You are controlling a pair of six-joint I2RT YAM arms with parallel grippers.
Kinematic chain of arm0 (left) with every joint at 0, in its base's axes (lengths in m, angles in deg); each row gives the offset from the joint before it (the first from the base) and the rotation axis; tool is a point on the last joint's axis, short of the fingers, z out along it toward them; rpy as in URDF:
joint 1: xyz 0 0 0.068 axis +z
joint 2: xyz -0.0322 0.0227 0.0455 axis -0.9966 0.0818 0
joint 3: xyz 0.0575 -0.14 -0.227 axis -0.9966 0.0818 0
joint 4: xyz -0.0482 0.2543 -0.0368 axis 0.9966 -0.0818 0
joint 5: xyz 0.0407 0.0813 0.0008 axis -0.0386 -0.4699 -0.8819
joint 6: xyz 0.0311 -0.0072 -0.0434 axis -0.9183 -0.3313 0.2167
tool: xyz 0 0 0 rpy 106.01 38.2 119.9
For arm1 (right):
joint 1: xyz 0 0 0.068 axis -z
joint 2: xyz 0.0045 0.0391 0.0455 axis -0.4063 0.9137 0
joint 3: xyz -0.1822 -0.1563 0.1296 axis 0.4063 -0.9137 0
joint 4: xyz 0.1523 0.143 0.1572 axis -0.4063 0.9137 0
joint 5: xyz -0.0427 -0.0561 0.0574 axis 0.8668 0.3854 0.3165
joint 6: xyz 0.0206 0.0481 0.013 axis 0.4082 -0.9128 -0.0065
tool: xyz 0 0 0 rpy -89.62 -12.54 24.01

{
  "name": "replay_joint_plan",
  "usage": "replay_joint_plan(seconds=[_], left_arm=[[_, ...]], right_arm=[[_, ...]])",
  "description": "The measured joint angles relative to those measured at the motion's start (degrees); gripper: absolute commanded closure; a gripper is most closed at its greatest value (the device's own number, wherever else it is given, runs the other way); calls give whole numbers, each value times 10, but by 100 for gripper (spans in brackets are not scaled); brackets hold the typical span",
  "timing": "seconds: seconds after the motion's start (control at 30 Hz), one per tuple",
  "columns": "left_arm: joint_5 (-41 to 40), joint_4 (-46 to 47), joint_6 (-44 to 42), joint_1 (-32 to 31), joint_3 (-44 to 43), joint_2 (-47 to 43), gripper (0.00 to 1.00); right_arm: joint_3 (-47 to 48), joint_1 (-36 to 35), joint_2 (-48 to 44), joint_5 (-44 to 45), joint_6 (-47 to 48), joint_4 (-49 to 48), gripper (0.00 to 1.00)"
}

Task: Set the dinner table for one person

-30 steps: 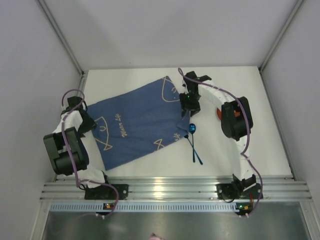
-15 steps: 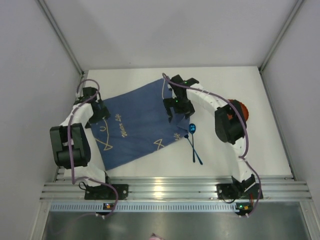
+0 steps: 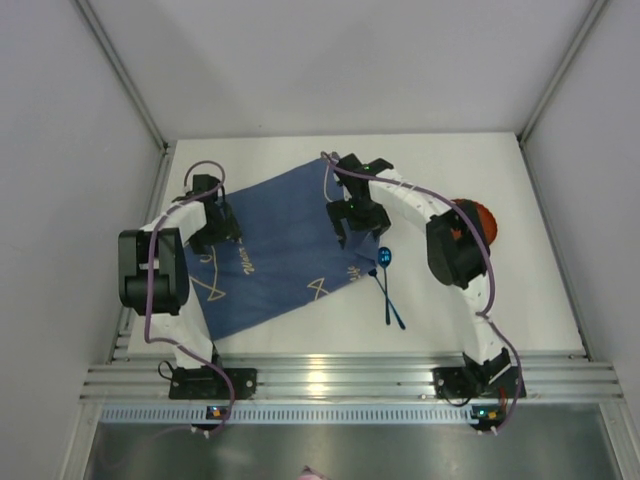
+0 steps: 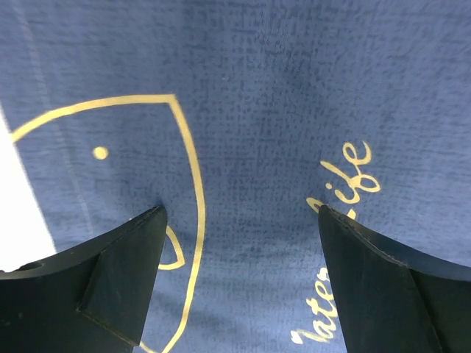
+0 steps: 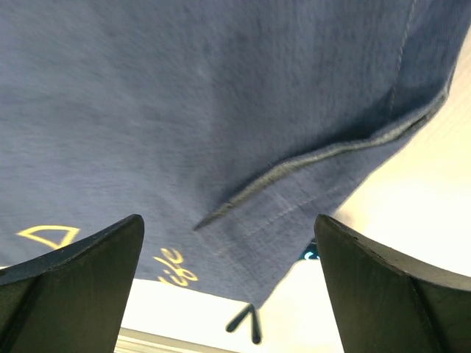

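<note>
Tabletop: the dinner table [image 3: 470, 300] is the white matte surface under everything, stretching from the arm bases to the far wall.
Handling of the table: by the look of it rigid, heavy and fixed. It is nothing to grip, only a surface to lay things on, and its smooth face should let fabric slide when dragged.
Cloth: the dark blue cloth [image 3: 275, 250] with yellow fish lines lies skewed on the table's left half, with one hem doubled over near its right edge in the right wrist view.
Handling of the cloth: soft, light and limp. It is best pinched at a hem or corner, with both arms pulling apart to flatten and square it.
Left gripper [image 4: 239, 211]: the fingers are spread wide with nothing between them, low over the cloth's left part, beside the printed fish.
Right gripper [image 5: 228, 218]: also spread wide and empty, above the cloth near its folded right hem.
Spoon: the blue spoon [image 3: 385, 257] lies on the table just off the cloth's right corner.
Orange object [image 3: 480, 215]: half hidden behind the right arm, possibly a bowl or plate.
Change over the last second: the left gripper has come in from the cloth's left edge to over the fabric. The right gripper has shifted left from the far right corner. The right arm now hides less of the orange object. Cloth and spoon lie as they did.
</note>
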Motion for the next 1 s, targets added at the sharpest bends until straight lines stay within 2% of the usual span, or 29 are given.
replay_joint_plan(seconds=[0.37, 0.63, 1.0], left_arm=[[12, 27, 1, 0, -13, 32, 20], [7, 37, -5, 0, -32, 48, 20], [-21, 36, -29, 15, -178, 151, 20]], right_arm=[[-47, -12, 7, 131, 30, 37, 0], [-67, -1, 0, 211, 30, 46, 0], [-139, 71, -102, 249, 26, 55, 0]])
